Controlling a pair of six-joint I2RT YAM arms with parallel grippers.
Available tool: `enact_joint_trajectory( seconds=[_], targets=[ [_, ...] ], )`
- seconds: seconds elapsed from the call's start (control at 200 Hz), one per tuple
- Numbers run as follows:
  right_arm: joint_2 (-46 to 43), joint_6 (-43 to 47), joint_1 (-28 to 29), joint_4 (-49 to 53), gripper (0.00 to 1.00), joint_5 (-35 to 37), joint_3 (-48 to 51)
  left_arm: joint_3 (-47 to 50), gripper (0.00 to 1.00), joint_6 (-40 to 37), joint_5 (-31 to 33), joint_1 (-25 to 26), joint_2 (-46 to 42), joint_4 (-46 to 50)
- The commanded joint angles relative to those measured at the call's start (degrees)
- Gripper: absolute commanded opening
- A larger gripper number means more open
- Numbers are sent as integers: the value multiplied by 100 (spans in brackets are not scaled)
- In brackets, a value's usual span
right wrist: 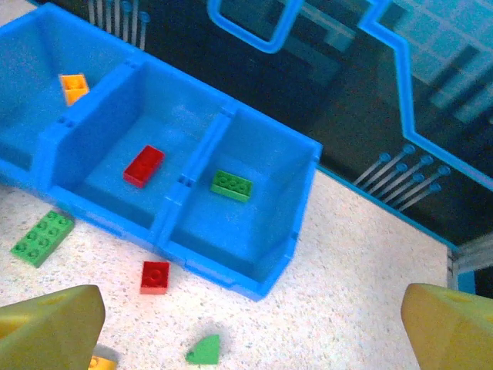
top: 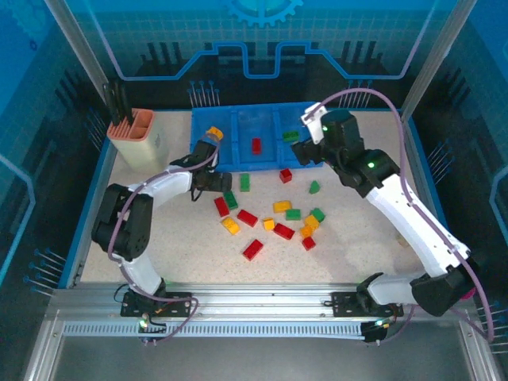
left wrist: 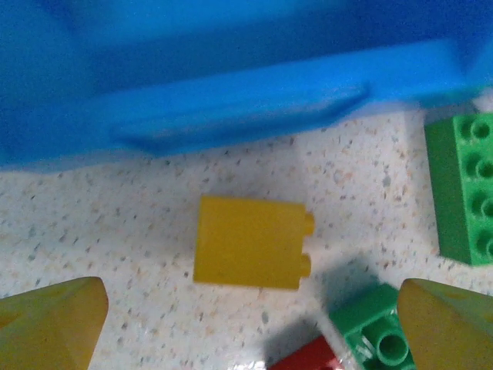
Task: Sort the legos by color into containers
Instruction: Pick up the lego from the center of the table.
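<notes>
Crowding yellow lego, green legos, blue tray beyond

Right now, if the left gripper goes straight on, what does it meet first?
Probably the yellow brick, lying on the table centred ahead of the open left gripper. The wall of the blue tray stands beyond it. Depth is uncertain.

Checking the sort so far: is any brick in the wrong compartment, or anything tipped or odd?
Nothing misplaced: the tray holds one orange brick left, one red brick middle, one green brick right. Only quirk: the yellow brick on the table beside the tray lies on its side, studs sideways.
</notes>
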State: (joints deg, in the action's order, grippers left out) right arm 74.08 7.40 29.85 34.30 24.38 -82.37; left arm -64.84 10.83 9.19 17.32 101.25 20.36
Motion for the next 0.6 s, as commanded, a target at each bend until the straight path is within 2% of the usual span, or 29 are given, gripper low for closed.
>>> enact_joint_trajectory(
  seconds=[0.0,0.345,0.42,0.595],
  targets=[
    [-67,-239,-214,24,100,-172,242,-372,94,315,-56,26,285,120],
    [-301,-332,-437,-136,100,-357,555,-1245,84,473,24,34,1330,669],
    [-375,-406,-513,-209,100,-500,666,-1465,77,501,8,34,1515,847],
    [-377,-388,-670,-190,100,-588,687,-1627,53,611,-27,52,1763,1119]
  ],
)
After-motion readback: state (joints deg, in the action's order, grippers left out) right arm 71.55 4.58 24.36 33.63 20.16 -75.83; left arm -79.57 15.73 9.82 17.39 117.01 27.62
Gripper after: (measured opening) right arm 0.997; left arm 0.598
